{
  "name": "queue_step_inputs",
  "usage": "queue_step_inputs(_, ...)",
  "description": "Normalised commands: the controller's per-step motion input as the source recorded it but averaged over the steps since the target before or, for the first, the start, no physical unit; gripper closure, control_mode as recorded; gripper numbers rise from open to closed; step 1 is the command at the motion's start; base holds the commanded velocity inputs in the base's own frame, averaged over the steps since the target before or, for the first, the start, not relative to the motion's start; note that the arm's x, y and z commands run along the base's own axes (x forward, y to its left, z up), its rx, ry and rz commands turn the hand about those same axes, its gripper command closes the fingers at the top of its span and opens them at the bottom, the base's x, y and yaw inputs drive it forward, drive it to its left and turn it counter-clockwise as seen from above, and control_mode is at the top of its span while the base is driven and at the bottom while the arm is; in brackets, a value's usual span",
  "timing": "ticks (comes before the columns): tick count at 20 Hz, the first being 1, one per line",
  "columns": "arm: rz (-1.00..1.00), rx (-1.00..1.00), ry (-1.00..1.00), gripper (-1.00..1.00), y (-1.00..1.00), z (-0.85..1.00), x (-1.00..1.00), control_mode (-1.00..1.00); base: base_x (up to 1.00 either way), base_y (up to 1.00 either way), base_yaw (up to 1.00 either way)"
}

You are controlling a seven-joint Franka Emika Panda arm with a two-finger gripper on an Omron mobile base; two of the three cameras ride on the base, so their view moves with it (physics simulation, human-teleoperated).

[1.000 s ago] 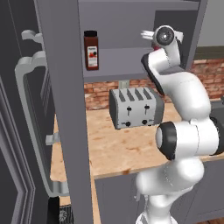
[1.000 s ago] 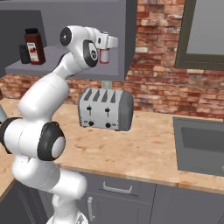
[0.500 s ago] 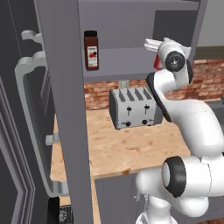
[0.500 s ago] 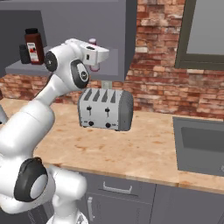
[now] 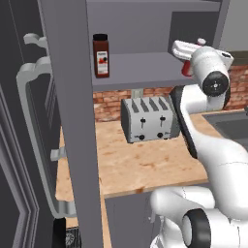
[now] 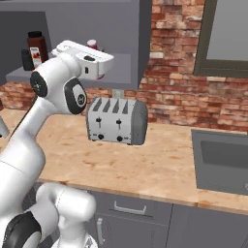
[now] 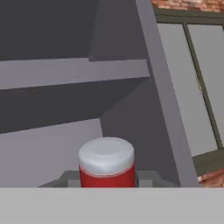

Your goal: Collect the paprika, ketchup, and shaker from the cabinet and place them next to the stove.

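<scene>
A red brick wall (image 6: pixel 174 97) runs behind a pale wood-grain counter (image 6: pixel 145 169). A silver 4-slot toaster (image 6: pixel 117 120) stands on the counter against the brick. To its right a dark grey sink (image 6: pixel 220 160) is sunk into the counter, and above the sink a window (image 6: pixel 227 36) with a dark frame sits in the wall. Grey drawer fronts with slim bar handles (image 6: pixel 128 209) line the base units beneath the counter edge.

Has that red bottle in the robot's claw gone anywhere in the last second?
Yes. Shut in the gripper, the ketchup has swung in the right base view from above the middle of the toaster to above its left end.
</scene>
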Motion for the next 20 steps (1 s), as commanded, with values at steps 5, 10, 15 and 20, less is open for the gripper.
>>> queue_step_inputs(5, 0.00, -0.10, 0.03, 1.00, -0.02, 0.30, -0.94, -1.00, 0.00, 0.00, 0.00)
queue_step_inputs(10, 0.00, -0.21, 0.12, 1.00, 0.13, -0.08, -0.87, -1.00, 0.00, 0.00, 0.00)
queue_step_inputs(15, 0.01, -0.19, 0.11, 1.00, 0.03, -0.22, -0.91, -1.00, 0.00, 0.00, 0.00)
queue_step_inputs(20, 0.00, -0.13, 0.06, 1.00, 0.00, -0.23, -0.83, -1.00, 0.00, 0.00, 0.00)
